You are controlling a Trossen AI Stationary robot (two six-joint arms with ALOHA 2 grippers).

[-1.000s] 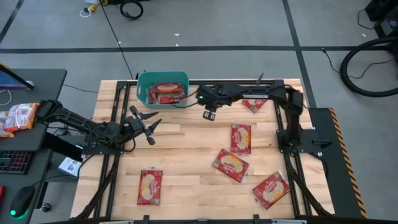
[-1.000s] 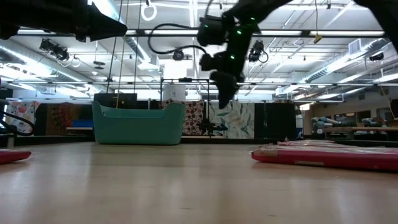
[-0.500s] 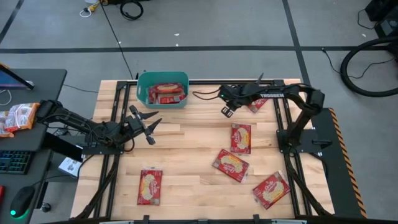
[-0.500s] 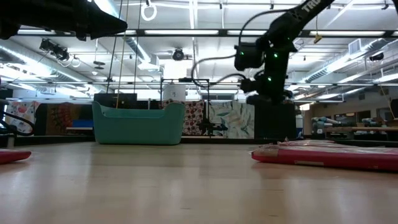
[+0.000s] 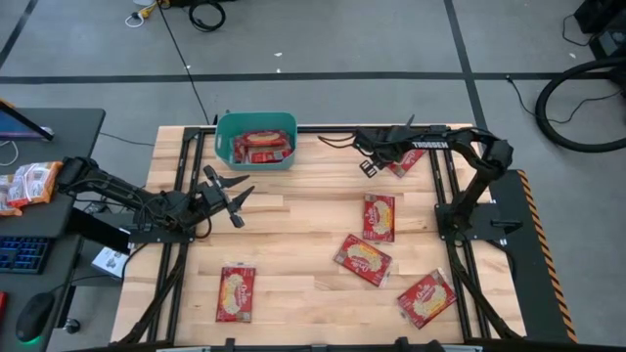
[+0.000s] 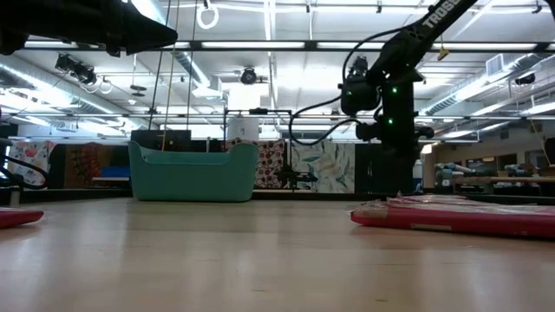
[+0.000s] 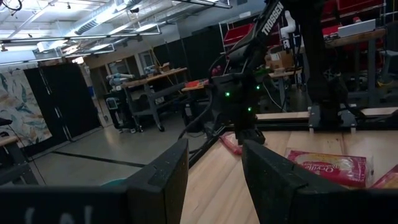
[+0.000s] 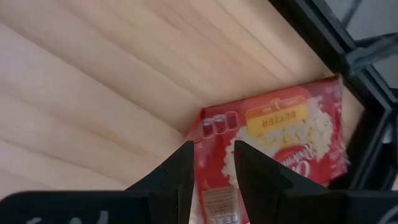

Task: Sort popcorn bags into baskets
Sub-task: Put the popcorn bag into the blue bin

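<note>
Now, the lines as they stand:
Right gripper (image 8: 210, 168): jaws parted, holding nothing, poised above a bag's corner.
Target popcorn bag (image 8: 280, 149): flat on the table (image 5: 293, 225), directly below and ahead of the fingers.
Handling: probably light, thin, crinkly film, slippery; best pinched at an edge.
Left gripper (image 5: 233, 196): spread, empty, waiting.
Basket (image 5: 223, 132): well apart, holds bags already.

Basket (image 6: 192, 172) contents hidden — low view; far-left packet (image 6: 17, 217) cropped.

A workshop-like lab: strip-lit open ceiling (image 6: 260, 43), workbenches (image 7: 149, 84), red parts shelving (image 7: 239, 31).
</note>
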